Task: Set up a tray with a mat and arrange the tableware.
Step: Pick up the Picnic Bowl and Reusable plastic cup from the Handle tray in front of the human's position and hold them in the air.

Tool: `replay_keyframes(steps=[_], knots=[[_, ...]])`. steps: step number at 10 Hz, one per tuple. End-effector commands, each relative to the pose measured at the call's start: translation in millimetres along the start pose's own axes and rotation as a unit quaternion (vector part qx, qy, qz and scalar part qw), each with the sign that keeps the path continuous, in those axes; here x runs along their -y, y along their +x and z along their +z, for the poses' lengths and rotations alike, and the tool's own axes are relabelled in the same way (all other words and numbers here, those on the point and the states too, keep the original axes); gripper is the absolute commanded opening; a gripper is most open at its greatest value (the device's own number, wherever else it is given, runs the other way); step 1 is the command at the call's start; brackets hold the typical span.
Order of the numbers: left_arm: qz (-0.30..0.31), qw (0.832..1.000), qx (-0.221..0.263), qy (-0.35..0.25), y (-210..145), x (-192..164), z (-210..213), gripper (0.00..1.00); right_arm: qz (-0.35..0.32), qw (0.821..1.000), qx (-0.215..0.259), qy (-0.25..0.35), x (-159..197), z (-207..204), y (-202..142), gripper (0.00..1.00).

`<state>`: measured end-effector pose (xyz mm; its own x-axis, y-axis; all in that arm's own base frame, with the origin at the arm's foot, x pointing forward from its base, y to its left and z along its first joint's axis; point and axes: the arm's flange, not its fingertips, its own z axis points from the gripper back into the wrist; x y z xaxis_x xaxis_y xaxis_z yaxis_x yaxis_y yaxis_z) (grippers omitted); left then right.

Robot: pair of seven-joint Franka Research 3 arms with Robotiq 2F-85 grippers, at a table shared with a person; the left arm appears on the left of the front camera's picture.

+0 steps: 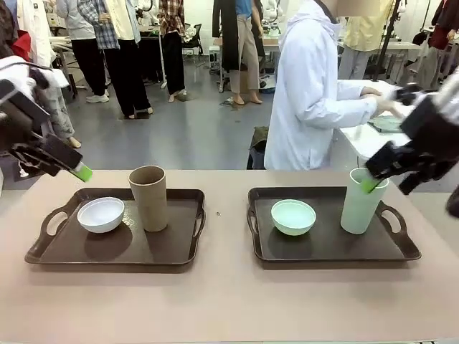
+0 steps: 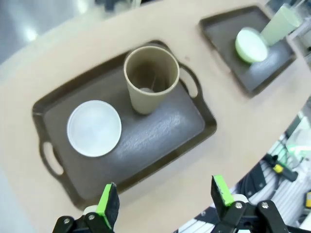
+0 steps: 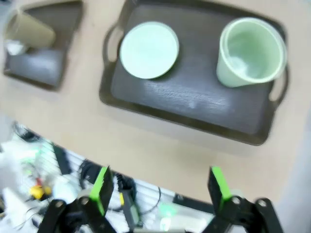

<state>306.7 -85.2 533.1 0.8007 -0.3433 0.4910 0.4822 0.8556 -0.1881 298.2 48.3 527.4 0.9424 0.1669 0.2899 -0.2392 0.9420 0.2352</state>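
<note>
Front view: the tan-brown cup (image 1: pixel 148 198) stands upright on the left tray (image 1: pixel 115 251), toward that tray's far right part, and serves as the marker for the rest. The white bowl (image 1: pixel 101 214) sits on the same tray just to the cup's left, close but not touching. Well apart to the cup's right lies the right tray (image 1: pixel 330 247); on it the mint green bowl (image 1: pixel 292 216) is the nearer piece to the tan-brown cup, and the mint green cup (image 1: pixel 361 203) stands upright farther right, beyond that bowl. Both trays rest on the table (image 1: pixel 229 304). Left wrist view: the left gripper (image 2: pixel 164 194) hangs in the air above and to the left of the tan-brown cup, jaws spread wide with nothing between them. Right wrist view: the right gripper (image 3: pixel 160 187) is raised far to the right of the tan-brown cup, above the mint green cup's side of the table, fingers fully parted and empty.
</note>
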Motion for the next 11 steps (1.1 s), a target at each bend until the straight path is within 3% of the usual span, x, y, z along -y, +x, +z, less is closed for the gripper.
replay_keyframes(steps=[1,3,5,8,11], knots=[[0.009,0.994,0.041,-0.105,-42.6,-29.9,-3.1,1.0,-0.025,0.995,0.051,0.078,56.8,-21.2,-57.9,1.0],[0.057,0.974,0.082,-0.204,-57.8,-78.1,11.1,1.0,-0.061,0.982,0.105,0.142,103.5,-0.8,-78.0,1.0],[0.13,0.953,0.095,-0.258,-66.0,-111.1,9.4,1.0,-0.095,0.972,0.125,0.175,138.2,7.3,-97.6,1.0],[0.211,0.929,0.097,-0.287,-84.4,-158.6,2.4,1.0,-0.138,0.958,0.129,0.217,190.0,8.0,-129.0,1.0],[0.235,0.938,0.06,-0.249,-84.3,-166.1,-4.1,1.0,-0.148,0.953,0.113,0.238,206.4,-4.1,-135.8,1.0]])
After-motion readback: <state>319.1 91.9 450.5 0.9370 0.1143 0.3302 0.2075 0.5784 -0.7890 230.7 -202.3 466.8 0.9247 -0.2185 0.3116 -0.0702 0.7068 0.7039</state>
